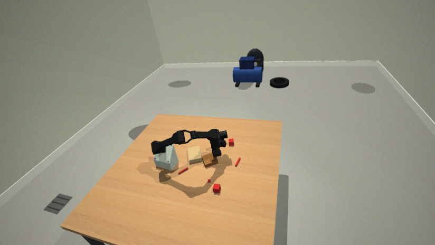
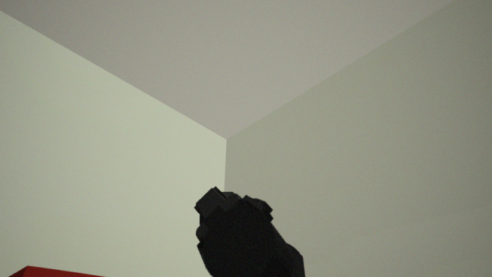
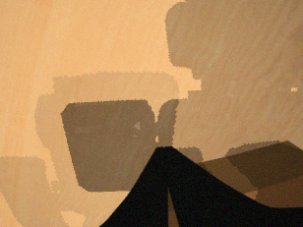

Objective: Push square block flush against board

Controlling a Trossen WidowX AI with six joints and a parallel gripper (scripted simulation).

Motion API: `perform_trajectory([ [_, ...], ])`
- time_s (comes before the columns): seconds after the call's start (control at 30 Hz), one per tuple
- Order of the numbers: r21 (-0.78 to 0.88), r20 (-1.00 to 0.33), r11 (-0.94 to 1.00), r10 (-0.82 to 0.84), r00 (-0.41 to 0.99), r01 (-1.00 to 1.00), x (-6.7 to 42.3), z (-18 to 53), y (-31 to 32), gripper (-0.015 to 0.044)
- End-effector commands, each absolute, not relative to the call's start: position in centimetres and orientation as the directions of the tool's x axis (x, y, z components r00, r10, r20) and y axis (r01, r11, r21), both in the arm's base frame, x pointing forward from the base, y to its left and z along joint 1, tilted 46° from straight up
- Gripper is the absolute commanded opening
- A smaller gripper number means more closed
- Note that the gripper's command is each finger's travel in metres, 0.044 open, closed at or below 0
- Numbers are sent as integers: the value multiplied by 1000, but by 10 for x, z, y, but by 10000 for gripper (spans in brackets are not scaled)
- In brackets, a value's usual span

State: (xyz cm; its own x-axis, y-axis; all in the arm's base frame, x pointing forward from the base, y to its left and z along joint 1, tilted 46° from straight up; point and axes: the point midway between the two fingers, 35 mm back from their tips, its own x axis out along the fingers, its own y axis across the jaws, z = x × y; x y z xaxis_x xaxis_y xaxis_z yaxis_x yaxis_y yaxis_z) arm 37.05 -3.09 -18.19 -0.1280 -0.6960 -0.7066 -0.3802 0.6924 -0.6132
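Observation:
A pale tan board [image 1: 194, 153] lies on the wooden table [image 1: 152, 200] just right of the arm's base. A smaller brown square block [image 1: 207, 158] [image 3: 264, 169] lies at the board's right side. It seems to touch the board and sits a little nearer the front. I cannot tell whether their edges are even. My gripper [image 1: 217, 154] [image 3: 163, 153] is shut and empty. It points down with its tips low at the block's far right side. In the exterior view the dark wrist [image 2: 240, 237] shows, with the edge of a red block at the bottom left.
Two red cubes [image 1: 230, 141] [image 1: 216, 188], two red sticks [image 1: 237, 161] [image 1: 182, 170] and a red bit [image 1: 209, 180] lie around the blocks. The grey arm base [image 1: 166, 159] stands left of the board. A blue machine [image 1: 247, 73] and a tyre [image 1: 279, 82] stand far off on the floor.

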Motion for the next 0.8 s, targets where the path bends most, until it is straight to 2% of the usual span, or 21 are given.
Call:
perform_trajectory([
  [0.0,-614,-703,689,-699,-130,-385,376,-185,-31,0],
  [0.77,-614,-703,689,-699,-130,-386,410,-198,-24,0],
])
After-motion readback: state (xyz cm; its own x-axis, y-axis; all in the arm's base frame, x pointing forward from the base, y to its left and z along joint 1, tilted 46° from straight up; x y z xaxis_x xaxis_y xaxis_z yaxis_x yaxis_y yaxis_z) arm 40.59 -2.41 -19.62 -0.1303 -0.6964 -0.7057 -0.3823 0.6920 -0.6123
